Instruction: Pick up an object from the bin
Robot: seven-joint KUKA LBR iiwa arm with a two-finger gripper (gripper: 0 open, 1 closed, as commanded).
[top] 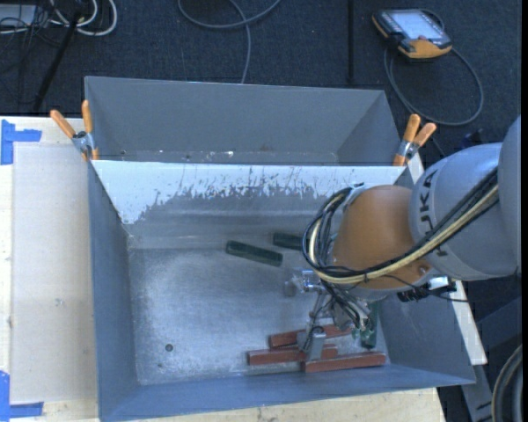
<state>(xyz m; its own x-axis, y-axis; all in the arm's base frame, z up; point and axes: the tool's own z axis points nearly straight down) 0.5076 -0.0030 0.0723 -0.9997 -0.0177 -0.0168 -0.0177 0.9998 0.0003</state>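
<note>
Flanking pincer [318, 334]: reddish-brown bars [277, 357].

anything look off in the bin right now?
Nothing stands out. The reddish-brown bars lie in a loose, skewed pile at the near right of the bin floor, with the gripper down among them. A dark bar lies flat near the middle, a second dark bar just beyond it. Nothing looks spilled or broken.
</note>
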